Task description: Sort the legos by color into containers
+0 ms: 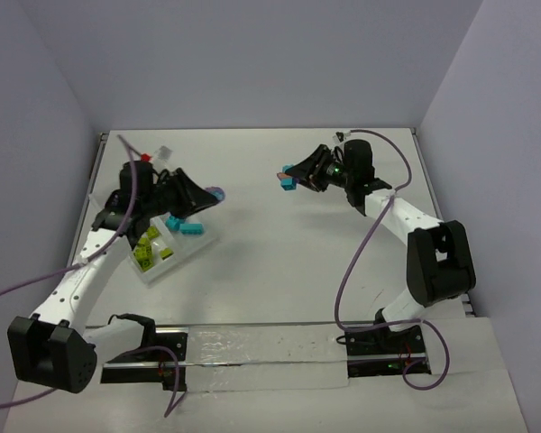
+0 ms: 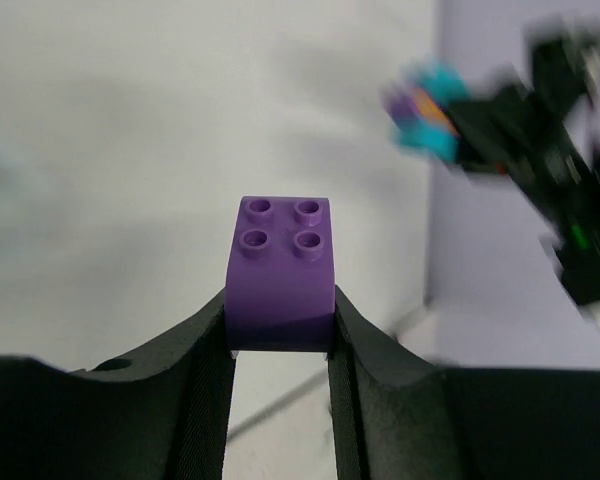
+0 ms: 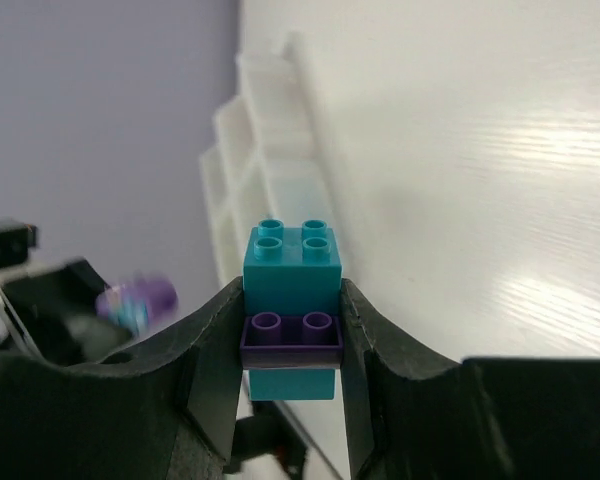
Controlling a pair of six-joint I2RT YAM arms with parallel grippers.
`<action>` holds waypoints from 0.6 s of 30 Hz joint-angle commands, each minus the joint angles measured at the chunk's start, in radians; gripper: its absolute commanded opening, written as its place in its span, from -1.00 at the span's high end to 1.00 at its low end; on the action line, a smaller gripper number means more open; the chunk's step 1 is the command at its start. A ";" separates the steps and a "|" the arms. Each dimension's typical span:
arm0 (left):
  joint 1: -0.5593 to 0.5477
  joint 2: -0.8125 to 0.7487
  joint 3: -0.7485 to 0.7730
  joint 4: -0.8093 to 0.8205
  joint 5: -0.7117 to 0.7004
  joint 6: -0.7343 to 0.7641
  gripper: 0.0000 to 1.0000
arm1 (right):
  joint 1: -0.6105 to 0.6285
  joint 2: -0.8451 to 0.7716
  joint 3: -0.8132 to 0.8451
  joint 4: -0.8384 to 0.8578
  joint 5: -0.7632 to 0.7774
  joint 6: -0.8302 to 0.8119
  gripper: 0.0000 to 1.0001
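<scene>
My left gripper is shut on a single purple brick and holds it in the air just right of the white tray. My right gripper is shut on a snapped cluster, a turquoise brick with a purple piece on it. It holds the cluster above the table's middle back, and the top view shows an orange-brown bit in it. The tray holds lime green bricks in one compartment and turquoise bricks in another. The two grippers face each other, apart.
The tray lies at the left of the table, partly under my left arm, and shows as a pale row of compartments in the right wrist view. A small clear part sits on my left arm's wrist. Purple cables hang from both arms.
</scene>
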 commanded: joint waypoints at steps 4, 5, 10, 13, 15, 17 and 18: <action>0.339 -0.023 0.157 -0.379 -0.394 0.135 1.00 | 0.001 -0.156 -0.051 -0.209 0.086 -0.248 1.00; 0.378 -0.006 0.194 -0.411 -0.432 0.151 1.00 | 0.001 -0.165 -0.064 -0.208 0.089 -0.249 1.00; 0.474 0.097 0.327 -0.468 -0.492 0.195 1.00 | 0.001 -0.197 -0.093 -0.250 0.099 -0.284 1.00; 0.511 0.163 0.366 -0.459 -0.502 0.191 1.00 | 0.001 -0.198 -0.096 -0.267 0.093 -0.299 1.00; 0.533 0.220 0.380 -0.430 -0.514 0.171 1.00 | 0.001 -0.193 -0.101 -0.260 0.082 -0.292 1.00; 0.553 0.283 0.418 -0.429 -0.503 0.153 1.00 | 0.002 -0.188 -0.103 -0.252 0.066 -0.279 1.00; 0.554 0.300 0.429 -0.430 -0.507 0.154 1.00 | 0.002 -0.188 -0.105 -0.251 0.064 -0.278 1.00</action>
